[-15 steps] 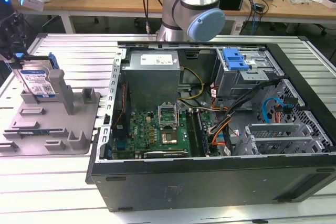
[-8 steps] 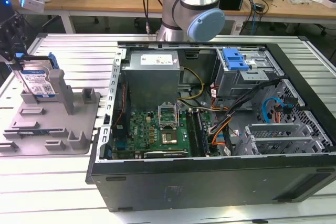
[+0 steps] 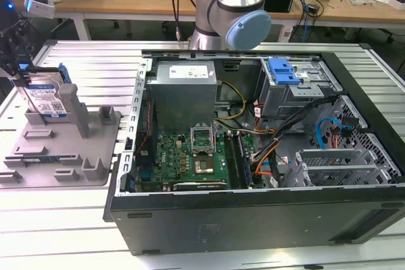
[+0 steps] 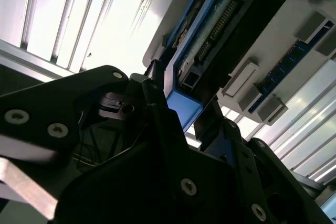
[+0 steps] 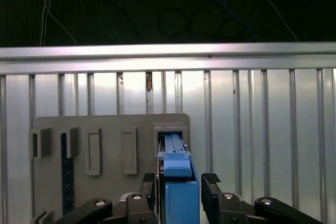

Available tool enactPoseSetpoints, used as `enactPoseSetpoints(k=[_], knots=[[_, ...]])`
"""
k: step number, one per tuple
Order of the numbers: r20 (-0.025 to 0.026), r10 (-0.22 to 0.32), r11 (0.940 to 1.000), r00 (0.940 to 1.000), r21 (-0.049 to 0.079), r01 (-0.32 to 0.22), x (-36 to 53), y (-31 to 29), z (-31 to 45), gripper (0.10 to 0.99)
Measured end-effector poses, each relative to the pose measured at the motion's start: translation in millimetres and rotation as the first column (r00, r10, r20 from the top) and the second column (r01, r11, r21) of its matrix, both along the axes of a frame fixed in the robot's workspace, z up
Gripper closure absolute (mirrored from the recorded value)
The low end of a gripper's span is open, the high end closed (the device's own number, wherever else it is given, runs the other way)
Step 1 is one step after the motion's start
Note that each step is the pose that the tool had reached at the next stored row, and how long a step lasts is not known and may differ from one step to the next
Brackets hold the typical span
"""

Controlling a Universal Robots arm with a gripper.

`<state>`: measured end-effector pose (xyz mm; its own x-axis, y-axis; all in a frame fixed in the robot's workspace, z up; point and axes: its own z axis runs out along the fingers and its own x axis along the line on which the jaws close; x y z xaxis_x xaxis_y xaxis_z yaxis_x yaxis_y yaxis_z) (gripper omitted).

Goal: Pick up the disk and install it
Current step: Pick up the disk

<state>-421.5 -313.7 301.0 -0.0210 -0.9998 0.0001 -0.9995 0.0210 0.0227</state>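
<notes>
The disk (image 3: 48, 100) stood on edge in the grey fixture tray (image 3: 95, 162) beneath the claw (image 5: 178, 183), which straddled it — grip unconfirmed, I could not tell — so unlifted, uninstalled, the open computer case (image 3: 253, 216) well apart.

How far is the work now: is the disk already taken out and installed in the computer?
Done: nothing finished shows yet. In hand: the gripper is down at the upper edge of the disk, which stands upright in a slot of the grey fixture tray; whether it grips cannot be told. Left: the disk is not lifted and is not in the open computer case.
</notes>
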Motion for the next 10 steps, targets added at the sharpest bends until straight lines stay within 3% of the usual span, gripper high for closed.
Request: enactPoseSetpoints(k=[5, 6, 10], knots=[[0.0003, 0.0, 1.0, 1.0, 0.0, 0.0, 0.0, 0.0, -0.2, 0.62], [0.0002, 0.0, 1.0, 1.0, 0.0, 0.0, 0.0, 0.0, -0.2, 0.694], [0.0003, 0.0, 1.0, 1.0, 0.0, 0.0, 0.0, 0.0, -0.5, 0.694]])
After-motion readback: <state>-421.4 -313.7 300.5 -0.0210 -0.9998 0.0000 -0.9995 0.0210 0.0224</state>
